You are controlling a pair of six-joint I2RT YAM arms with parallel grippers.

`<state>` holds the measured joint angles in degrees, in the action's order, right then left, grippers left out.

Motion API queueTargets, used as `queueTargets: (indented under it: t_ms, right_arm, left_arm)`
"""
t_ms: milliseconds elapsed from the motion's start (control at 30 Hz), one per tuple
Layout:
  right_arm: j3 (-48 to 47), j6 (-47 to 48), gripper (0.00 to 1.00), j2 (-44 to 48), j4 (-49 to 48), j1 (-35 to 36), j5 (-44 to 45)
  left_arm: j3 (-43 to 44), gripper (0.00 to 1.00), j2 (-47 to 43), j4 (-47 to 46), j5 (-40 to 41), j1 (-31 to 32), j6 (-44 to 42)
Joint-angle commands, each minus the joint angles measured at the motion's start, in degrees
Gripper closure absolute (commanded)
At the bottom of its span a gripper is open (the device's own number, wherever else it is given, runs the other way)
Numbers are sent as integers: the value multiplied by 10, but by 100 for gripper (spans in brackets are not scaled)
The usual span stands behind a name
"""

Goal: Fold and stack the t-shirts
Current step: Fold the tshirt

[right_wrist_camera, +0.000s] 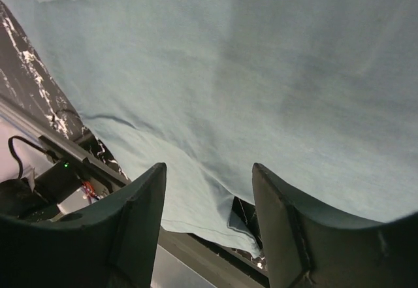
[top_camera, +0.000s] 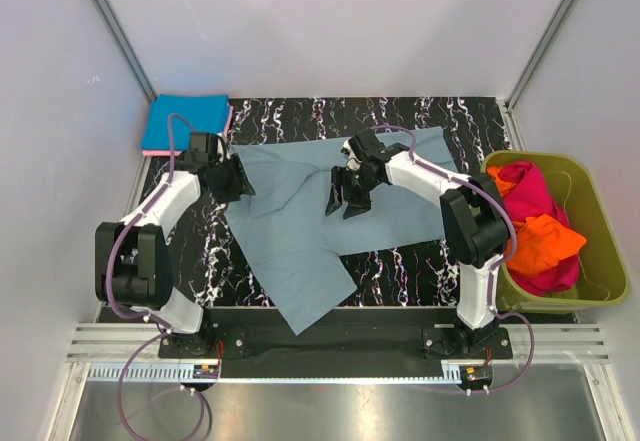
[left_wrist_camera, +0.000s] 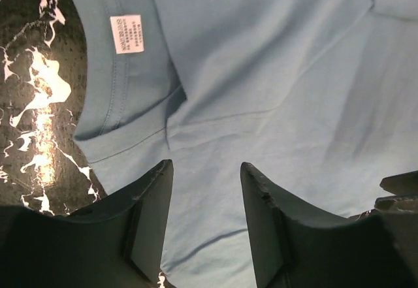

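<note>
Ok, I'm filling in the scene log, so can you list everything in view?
grey-blue t-shirt: one, dusty grey-blue, spread on the table between the arms
neck label: one, white, inside its collar
bright blue shirt: one, folded, far left corner
pink shirt: one, edge showing under the blue
tub: one, olive green, right side
magenta shirt: one, bunched in tub
orange shirt: at least one, in tub
table: one, black, white marbling
left gripper: black, open, over collar
right gripper: black, open, over shirt

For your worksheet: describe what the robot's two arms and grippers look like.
The left arm and right arm have white shells and black joints; a purple cable loops along each. The left gripper and right gripper are black, with two broad tapering fingers.
</note>
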<state>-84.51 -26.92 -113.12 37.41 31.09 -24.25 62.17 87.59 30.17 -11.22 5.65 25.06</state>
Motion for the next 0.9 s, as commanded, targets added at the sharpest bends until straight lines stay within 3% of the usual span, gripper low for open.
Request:
queueTargets:
  t_ms: [0,133,333,433,567,867]
  right_arm:
    - [8,-23,37,24,-67,-3,-46]
    - [-4,-90,33,-15,-165,-3,-84]
    - [-16,-206,37,-68,-261,-5,-120]
    - [-16,-235,41,-81,-276,-4,-117]
    - [-14,-244,56,-90,-289,-4,-119]
    - [-18,-266,57,-112,-315,-5,-133]
  left_arm:
    - [-12,50,5,-40,-80,-25,-3]
    - [-14,46,23,-76,-143,-21,-7]
    - [3,48,69,-76,-93,45,-19]
    - [15,52,98,-79,-73,67,-24]
    - [33,56,137,-79,-27,79,-25]
    - [73,58,190,-78,-7,84,-24]
